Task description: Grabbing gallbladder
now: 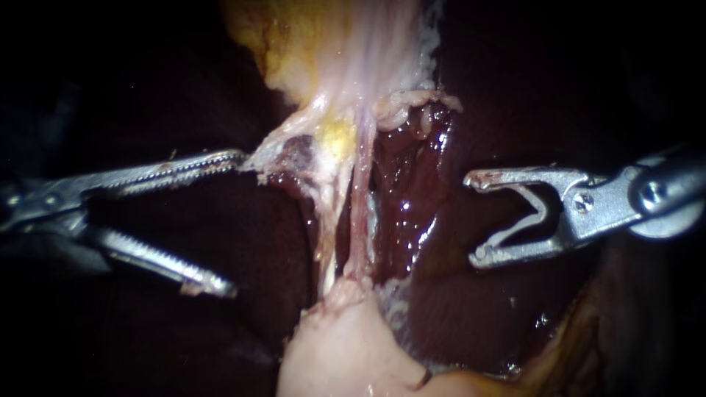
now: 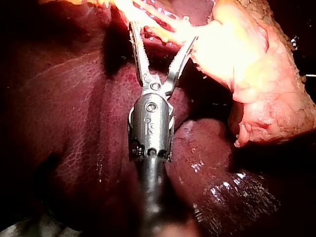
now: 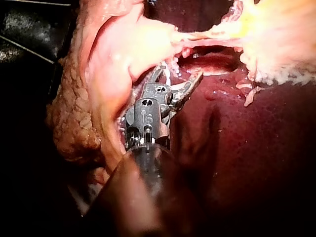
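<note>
my left instrument [image 1: 237,223] has its end effector wide open, gripping nothing; the tip of its upper jaw meets the edge of the pale tissue band [image 1: 312,117] just ahead; the gallbladder [image 1: 338,345] lies ahead of it and off beyond its upper jaw, its stretched strands [image 1: 358,213] running crosswise to both shafts; my right instrument [image 1: 472,219], end effector also open but with a V-shaped clip between its jaws, faces those strands across bare liver [image 1: 412,198], well apart; the left looks the nearer for the grab

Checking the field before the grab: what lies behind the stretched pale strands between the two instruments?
Dark red liver shows behind and beside the strands. What lies directly behind them is covered.
</note>
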`<state>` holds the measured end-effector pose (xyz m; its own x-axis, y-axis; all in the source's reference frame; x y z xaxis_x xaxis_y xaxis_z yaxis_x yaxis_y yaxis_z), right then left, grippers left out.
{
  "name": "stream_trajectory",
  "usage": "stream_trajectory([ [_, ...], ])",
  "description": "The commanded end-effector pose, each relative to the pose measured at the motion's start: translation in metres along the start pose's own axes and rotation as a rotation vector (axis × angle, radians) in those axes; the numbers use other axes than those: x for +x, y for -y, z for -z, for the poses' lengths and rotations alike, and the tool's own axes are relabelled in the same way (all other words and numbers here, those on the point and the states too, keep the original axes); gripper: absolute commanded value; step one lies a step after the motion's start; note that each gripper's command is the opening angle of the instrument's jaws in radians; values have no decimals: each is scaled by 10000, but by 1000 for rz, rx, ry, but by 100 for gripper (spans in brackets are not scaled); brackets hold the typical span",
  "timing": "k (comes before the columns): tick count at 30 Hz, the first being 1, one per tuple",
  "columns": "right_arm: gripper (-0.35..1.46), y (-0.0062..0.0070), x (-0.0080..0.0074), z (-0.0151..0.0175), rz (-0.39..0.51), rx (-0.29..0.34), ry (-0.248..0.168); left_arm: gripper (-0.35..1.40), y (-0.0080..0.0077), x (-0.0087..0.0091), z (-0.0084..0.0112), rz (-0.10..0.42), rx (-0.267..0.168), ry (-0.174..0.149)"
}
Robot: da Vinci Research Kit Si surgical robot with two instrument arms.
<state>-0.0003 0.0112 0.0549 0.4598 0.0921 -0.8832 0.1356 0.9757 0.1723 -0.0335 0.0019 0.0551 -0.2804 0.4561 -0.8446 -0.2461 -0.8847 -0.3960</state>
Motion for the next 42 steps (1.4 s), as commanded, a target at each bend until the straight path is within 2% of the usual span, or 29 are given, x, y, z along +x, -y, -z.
stream_trajectory([
  [1, 50, 0, 0, 1, 0, 0, 0, 89, 2, 3, 2, 2, -5, -1],
  [4, 50, 0, 0, 1, 0, 1, -1, 84, 11, 14, 4, 21, 21, 3],
  [7, 50, 0, 0, 2, 0, 1, -1, 73, 24, 26, 1, 78, 46, 6],
  [10, 50, 0, 0, 2, 0, 3, -2, 56, 37, 29, -9, 137, 81, 12],
  [15, 50, 0, 1, 3, 0, 4, -2, 31, 53, 20, -35, 182, 94, 40],
  [20, 50, 1, 0, 4, 0, 5, -3, 22, 59, 6, -48, 192, 100, 71],
  [22, 50, 0, 0, 4, 0, 2, -1, 2, 60, 0, -48, 206, 99, 91],
  [25, 50, 0, 0, 5, 0, 3, -1, -35, 60, -1, -42, 241, 97, 107],
  [29, 50, 0, 0, 5, 0, 3, -1, -35, 62, 7, -31, 280, 111, 133],
  [34, 50, 1, 0, 6, 0, 3, -2, -35, 64, 24, -16, 302, 112, 134],
  [39, 50, 1, 0, 8, 0, 1, -1, -35, 74, 58, 13, 323, 125, 141],
  [42, 50, 0, 0, 8, 0, 1, -1, -35, 85, 79, 36, 341, 140, 118],
])
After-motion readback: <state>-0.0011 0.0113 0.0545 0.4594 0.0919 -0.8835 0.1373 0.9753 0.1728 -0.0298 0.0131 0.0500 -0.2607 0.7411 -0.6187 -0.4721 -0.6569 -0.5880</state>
